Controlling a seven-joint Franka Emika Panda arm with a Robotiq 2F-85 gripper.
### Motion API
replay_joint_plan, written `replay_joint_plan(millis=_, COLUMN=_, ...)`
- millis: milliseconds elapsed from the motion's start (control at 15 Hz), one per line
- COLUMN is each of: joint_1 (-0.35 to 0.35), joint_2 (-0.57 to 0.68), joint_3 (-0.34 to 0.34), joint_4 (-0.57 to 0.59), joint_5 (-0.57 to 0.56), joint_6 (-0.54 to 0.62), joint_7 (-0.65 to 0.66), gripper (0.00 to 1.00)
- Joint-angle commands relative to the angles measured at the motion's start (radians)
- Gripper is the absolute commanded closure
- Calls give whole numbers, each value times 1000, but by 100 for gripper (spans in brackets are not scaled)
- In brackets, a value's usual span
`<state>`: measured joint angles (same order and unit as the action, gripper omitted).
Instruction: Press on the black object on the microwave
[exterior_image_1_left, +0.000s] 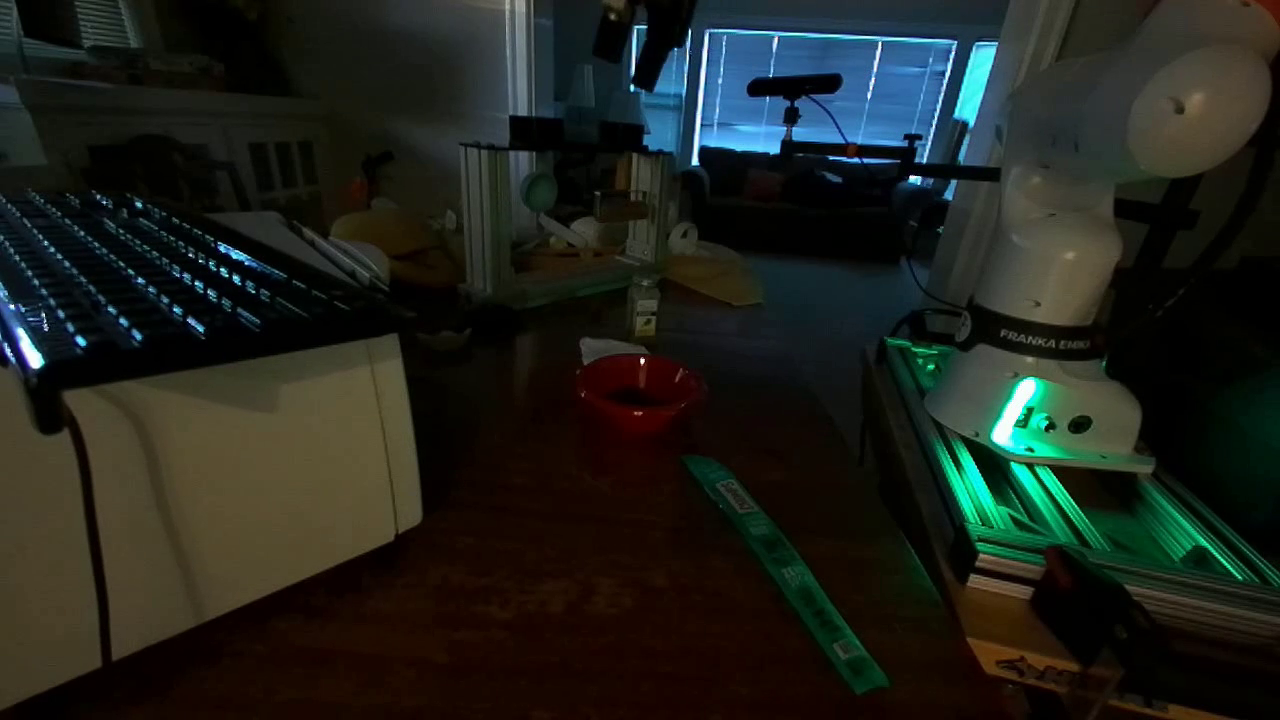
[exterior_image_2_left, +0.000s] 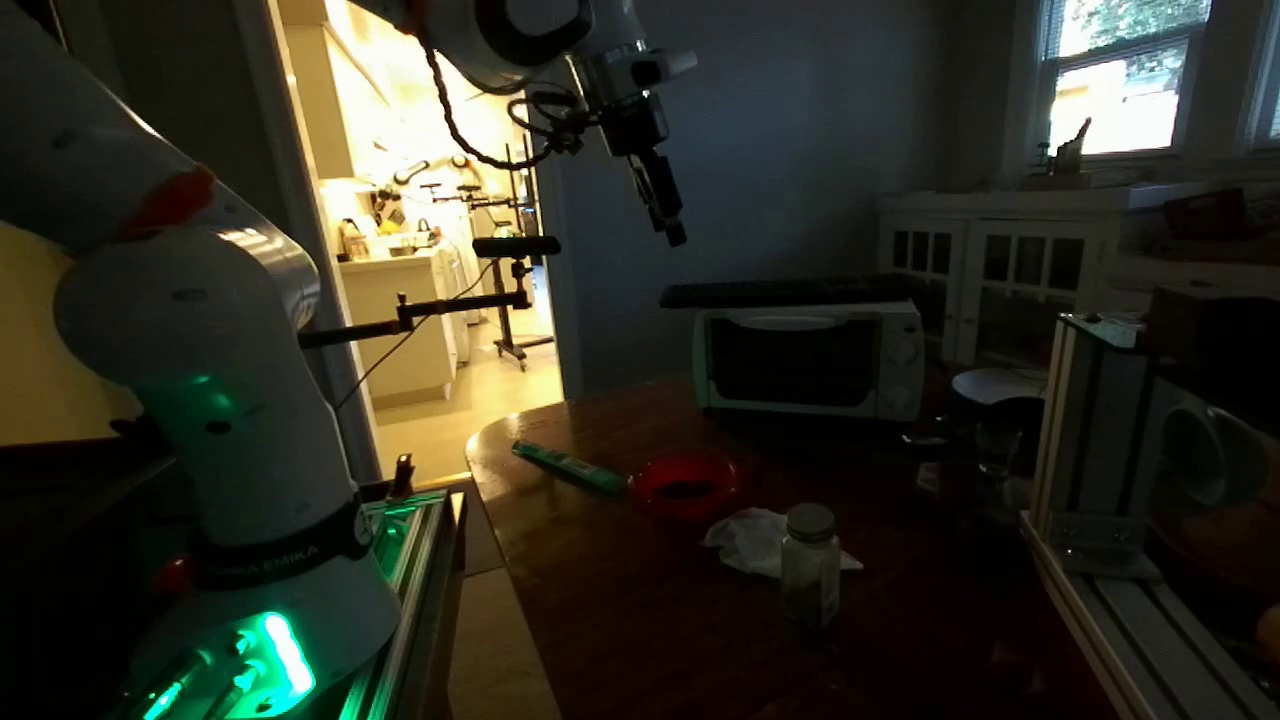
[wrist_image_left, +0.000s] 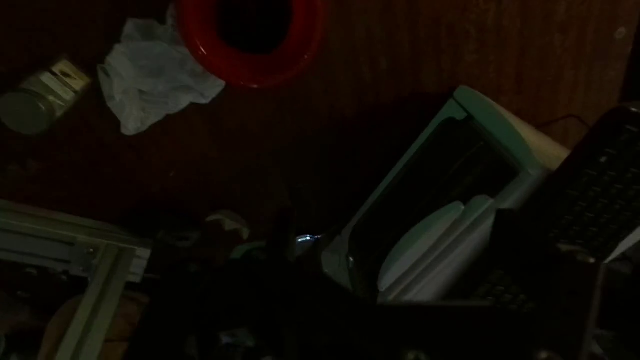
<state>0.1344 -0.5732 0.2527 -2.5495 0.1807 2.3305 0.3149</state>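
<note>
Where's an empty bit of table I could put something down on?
Bare table lies between the oven and the green strip, and between the oven and the bowl. It's crowded where the bowl, paper and jar bunch together; the keyboard covers much of the oven's top.

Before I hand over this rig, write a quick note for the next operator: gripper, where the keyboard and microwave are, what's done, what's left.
Gripper: open, up in the air, apart from the black keyboard.
Things: the keyboard lies on top of the white microwave, which stands on the table.
Done: no press is under way; whether one was already made can't be told.
Left: bring the gripper over the keyboard and press down, probably best gently and away from the end jutting past the microwave.
</note>
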Motion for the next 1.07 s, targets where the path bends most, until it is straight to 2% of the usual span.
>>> replay_joint_plan(millis=0, joint_1=35, joint_2=205, joint_3=-9, joint_4=112, joint_5=16, joint_6=106, joint_7=-58, gripper=0)
replay_joint_plan(millis=400, joint_1=33, joint_2=453, joint_3=3, joint_4=340, joint_5=-92, joint_6=120, joint_7=-124, gripper=0)
replay_joint_plan(millis=1000, joint_1=67, joint_2=743, joint_3=-18, joint_4=684, joint_5=-263, joint_6=114, joint_7=-130, gripper=0)
